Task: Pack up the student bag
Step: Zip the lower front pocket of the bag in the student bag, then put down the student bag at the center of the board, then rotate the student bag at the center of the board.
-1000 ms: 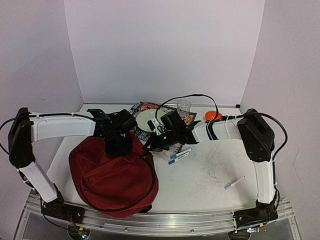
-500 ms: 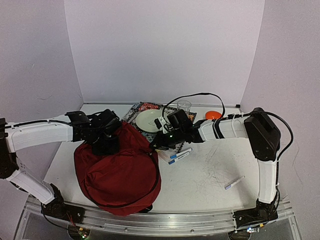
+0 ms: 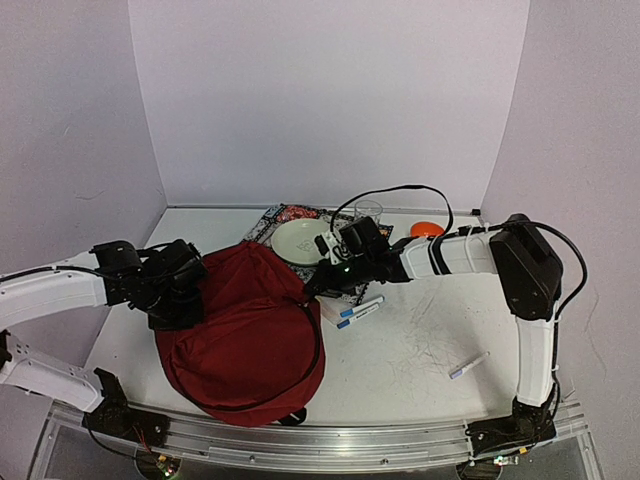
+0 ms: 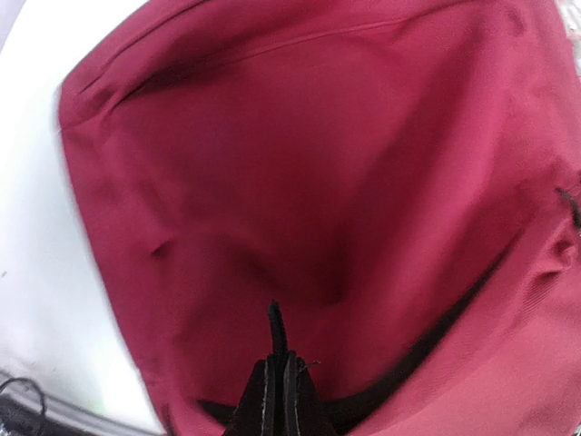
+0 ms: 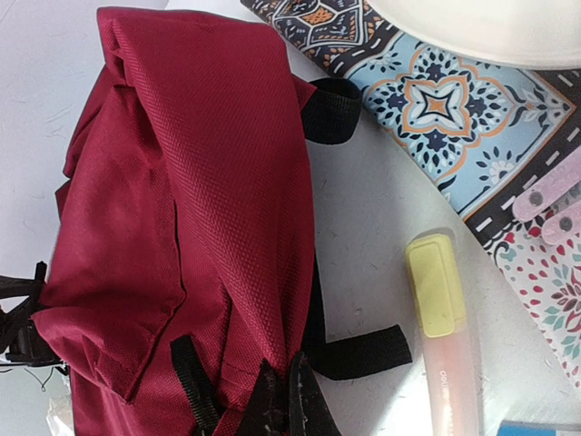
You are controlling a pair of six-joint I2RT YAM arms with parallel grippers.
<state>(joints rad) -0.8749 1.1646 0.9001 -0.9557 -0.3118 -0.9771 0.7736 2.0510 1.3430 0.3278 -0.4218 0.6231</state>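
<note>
The bag (image 3: 245,330) lies slumped on the near-left of the table (image 3: 420,350), between the two arms. It is soft, floppy dark-red cloth, creased and sagging, so it looks light and close to empty; it should fold and stretch rather than hold any shape. Lifted from one point, the rest would likely droop. The better holds look like the hem by the zip and the black straps (image 5: 359,354), where doubled cloth is less likely to slip out of a pinch.

The left end effector (image 4: 277,395) is at the bag's left edge, jaws pressed all but together, red cloth bunched around the tips and a small black tab poking up between them. It seems to have the fabric near the zip, though exactly what is pinched cannot be told. The right end effector (image 5: 289,400) is at the bag's right edge, jaws likewise closed to a sliver on a fold of red cloth just beside a strap; so the bag is gripped at opposite sides. A highlighter (image 5: 440,300) lies near that right edge, not touching the cloth.
</note>
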